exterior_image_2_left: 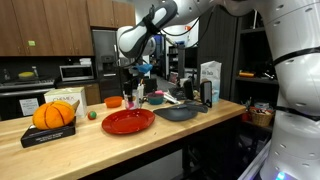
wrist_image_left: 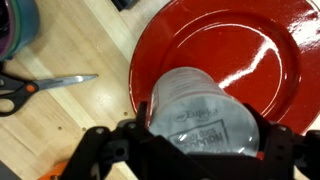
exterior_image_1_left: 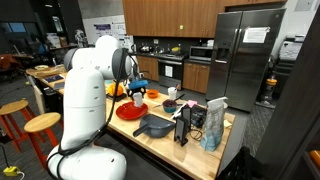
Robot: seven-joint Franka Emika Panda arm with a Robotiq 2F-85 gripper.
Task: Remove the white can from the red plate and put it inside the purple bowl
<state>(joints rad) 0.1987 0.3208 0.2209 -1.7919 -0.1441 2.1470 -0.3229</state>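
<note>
Over red plate (wrist_image_left: 250, 40), end effector (wrist_image_left: 200, 132) grips white can (wrist_image_left: 200, 100); label txt unreadable.

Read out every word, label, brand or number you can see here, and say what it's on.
No text is legible.
Print on the short white cylindrical can, wrist view: too blurred.
Lettering on the black rectangular box under the orange pumpkin: too small.
Print on the tall blue and white carton: too small.
Writing on the white paper sheet on the grey steel fridge: too small.
</note>
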